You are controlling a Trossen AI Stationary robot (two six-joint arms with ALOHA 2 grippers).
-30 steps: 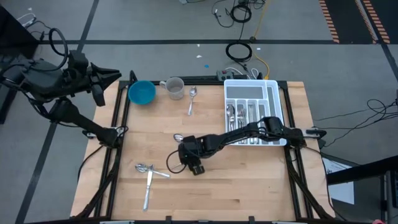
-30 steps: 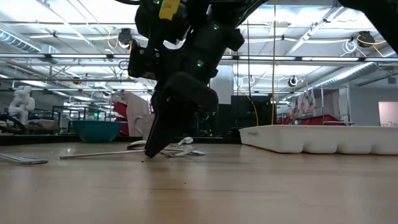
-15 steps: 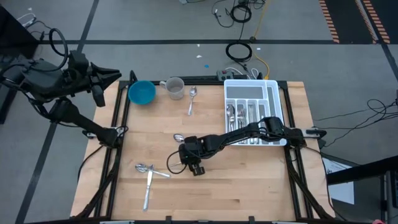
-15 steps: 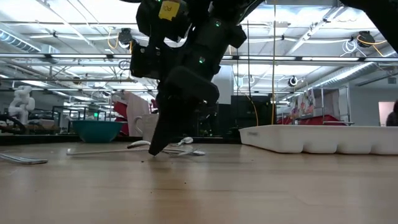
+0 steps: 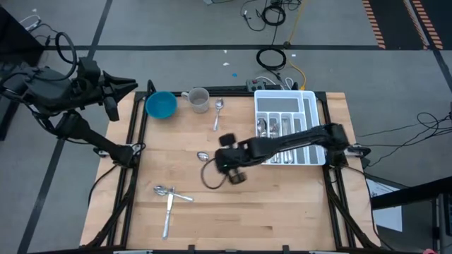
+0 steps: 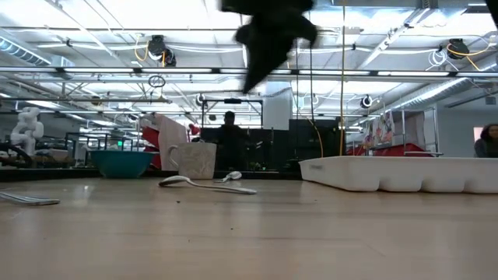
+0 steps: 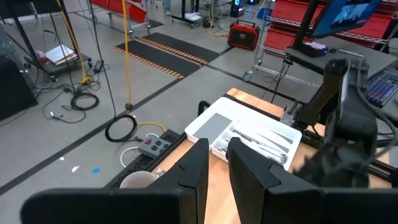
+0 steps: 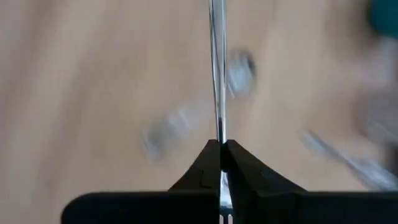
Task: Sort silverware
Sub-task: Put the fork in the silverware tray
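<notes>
The left arm is parked off the table's left edge, its gripper (image 5: pixel 131 85) just beside the blue bowl (image 5: pixel 161 106). A cup (image 5: pixel 198 99) stands next to the bowl, with a spoon (image 5: pixel 217 111) lying beside it. The right arm extends across from the white tray (image 5: pixel 311 127), which contains silverware (image 5: pixel 272 130). The right gripper (image 5: pixel 227 166) is over mid-table. A utensil (image 5: pixel 203 156) lies beside it. A knife (image 5: pixel 168 212) and another piece (image 5: pixel 169 191) lie near the front left.
</notes>
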